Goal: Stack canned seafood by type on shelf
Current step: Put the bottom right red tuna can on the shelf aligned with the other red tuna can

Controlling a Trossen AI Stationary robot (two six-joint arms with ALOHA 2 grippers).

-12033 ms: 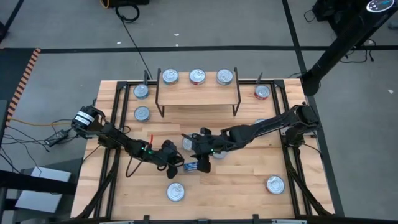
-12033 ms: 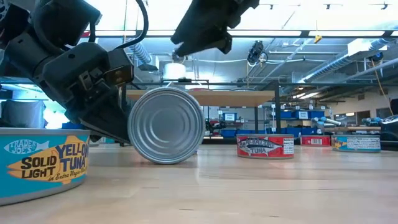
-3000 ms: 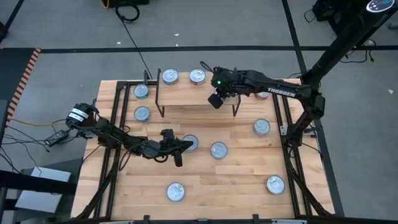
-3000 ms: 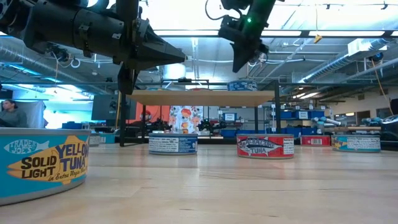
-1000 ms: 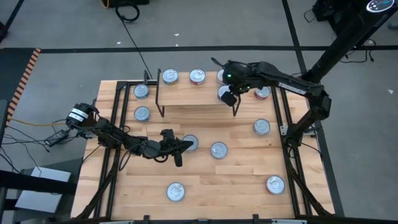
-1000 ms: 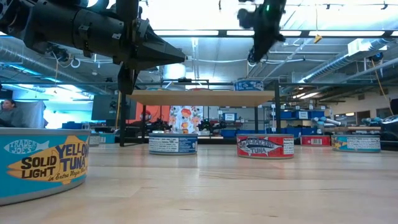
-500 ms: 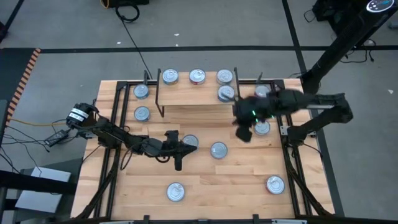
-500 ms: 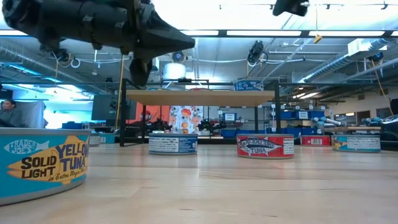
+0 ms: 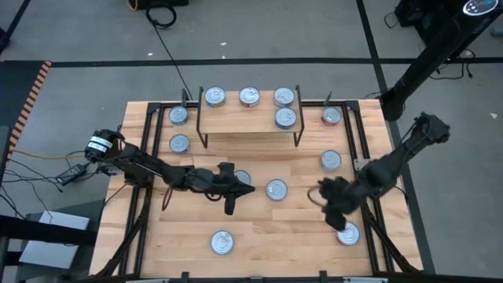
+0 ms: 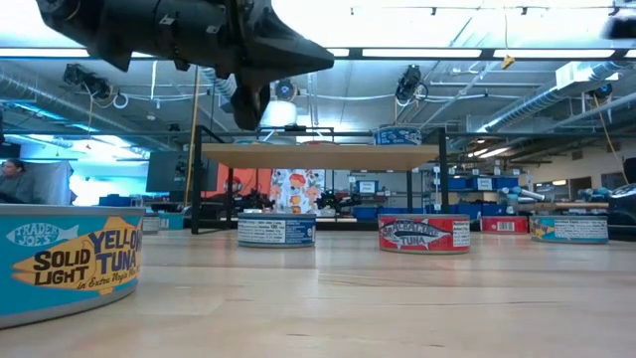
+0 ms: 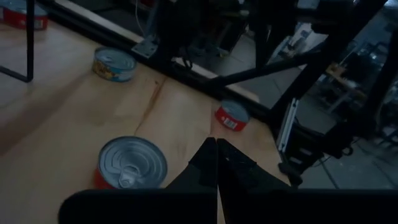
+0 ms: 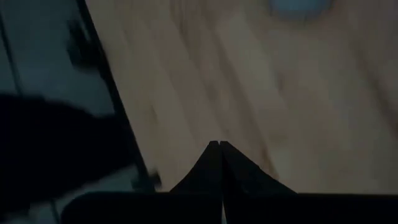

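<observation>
Tin [image 9: 275,189] lies just beside left gripper [image 9: 248,189] (fingers pressed together).

The wooden table [image 9: 259,228] carries the shelf [image 9: 250,117] and eight loose cans. One tin [image 9: 276,189] lies just ahead of the closed left gripper [image 9: 246,189]; another [image 9: 348,233] sits under the closed right gripper [image 9: 336,220]. Four cans [image 9: 286,118] rest on the shelf plank.

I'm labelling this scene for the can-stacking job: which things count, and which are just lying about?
Job:
- cans on the shelf
- cans on the table
- shelf
- left pincer, shut
- right pincer, shut

Just lying about:
- floor cable
- orange-striped tape
</observation>
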